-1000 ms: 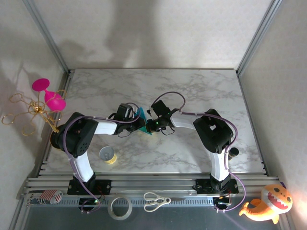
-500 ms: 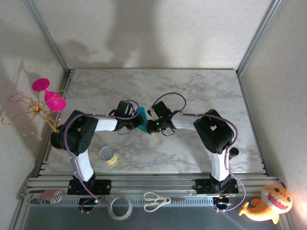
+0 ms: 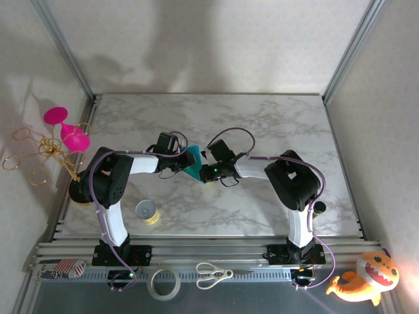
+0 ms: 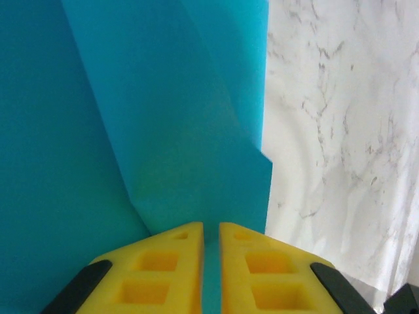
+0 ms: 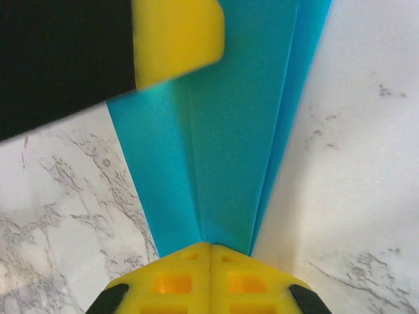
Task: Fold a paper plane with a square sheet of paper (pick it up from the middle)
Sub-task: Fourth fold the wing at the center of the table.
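The teal paper plane (image 3: 194,165) is at the table's middle, folded into a narrow pointed shape with long creases (image 5: 229,163). My right gripper (image 3: 204,172) comes from the right and is shut on its narrow end (image 5: 209,245). My left gripper (image 3: 185,162) meets it from the left. In the left wrist view its jaws (image 4: 211,226) stand only a thin slit apart, over the teal paper (image 4: 163,118). One of the left gripper's yellow fingertips (image 5: 177,39) lies over the paper's far end in the right wrist view.
A small yellow-labelled can (image 3: 147,211) sits on the marble table (image 3: 281,124) near the left arm's base. On the front rail lie a white tape ring (image 3: 164,284) and scissors (image 3: 213,275). Pink ornaments (image 3: 65,131) stand off the left edge, and a plush toy (image 3: 363,278) sits front right.
The left arm's wrist has shifted a little toward the far side and to the left. The right gripper has stayed in place.
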